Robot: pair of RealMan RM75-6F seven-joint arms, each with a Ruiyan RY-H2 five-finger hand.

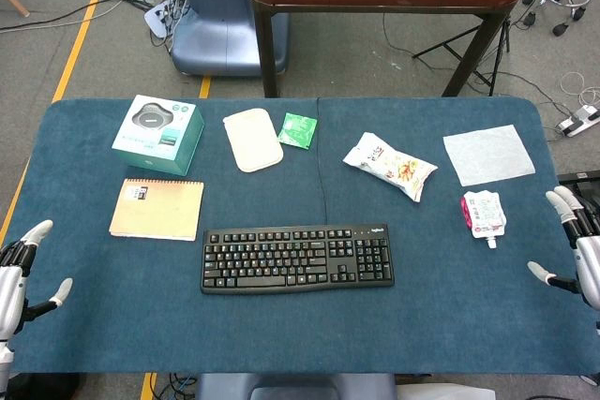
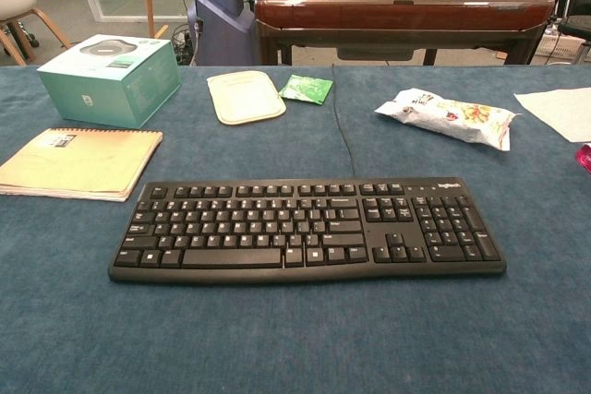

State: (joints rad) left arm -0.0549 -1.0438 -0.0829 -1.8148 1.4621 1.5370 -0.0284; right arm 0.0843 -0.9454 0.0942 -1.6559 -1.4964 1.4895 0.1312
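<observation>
Pouch (image 1: 484, 215): lies flat near the right edge of the table (image 1: 441, 306), just in front of the white cloth (image 1: 488, 154) and nearest the right hand (image 1: 578, 250). Not touched. It appears to be a small soft spouted pack, white with pink trim; judged light, pliable and slick-surfaced, likely to slide on the felt if pushed. Best hold would be a pinch across its flat body or at the spout end, which points toward the front edge. The chest view shows only a pink sliver of it at the frame's right margin, so its fill cannot be judged.

Right hand: at the right edge, fingers spread apart, holding nothing.

Left hand (image 1: 21, 269): at the front left corner, fingers likewise apart and empty; the notebook (image 1: 157, 209) is the nearest item to it, well apart.

Other items: keyboard (image 2: 307, 230) centred toward the front edge; snack bag (image 2: 447, 116) right of centre; teal box (image 2: 112, 77) toward the back left corner; cream pad (image 2: 245, 96) and green sachet (image 2: 306, 89) at the back centre.
</observation>
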